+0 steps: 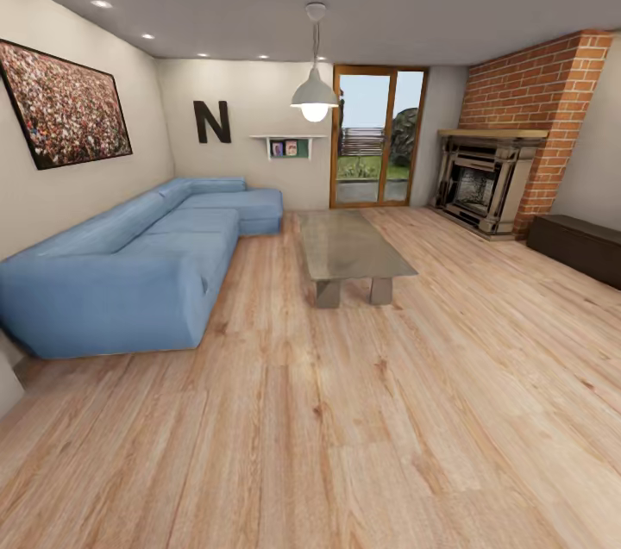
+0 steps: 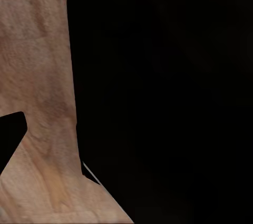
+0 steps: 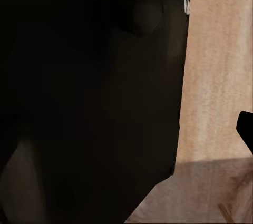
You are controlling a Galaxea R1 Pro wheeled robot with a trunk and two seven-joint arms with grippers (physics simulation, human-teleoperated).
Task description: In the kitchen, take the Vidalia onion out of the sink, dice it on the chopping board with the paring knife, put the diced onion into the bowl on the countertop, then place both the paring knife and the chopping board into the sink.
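I am in a living room, not the kitchen. The Vidalia onion, chopping board, paring knife, bowl, sink and countertop are all out of view. In the left wrist view a large dark part of my own body [image 2: 168, 97] blocks most of the picture, with wooden floor [image 2: 42, 76] beside it. The right wrist view is much the same, a dark mass [image 3: 89, 103] next to floor [image 3: 221, 76]. A small dark tip pokes in at the edge of each wrist view; the jaws' stance cannot be read.
A blue corner sofa [image 1: 129, 265] runs along the left wall. A glass coffee table [image 1: 349, 252] stands mid-room. A brick fireplace [image 1: 483, 187] and a dark low bench [image 1: 578, 247] are at the right. A glass door [image 1: 377, 135] is in the far wall. Wooden floor [image 1: 345, 428] stretches ahead.
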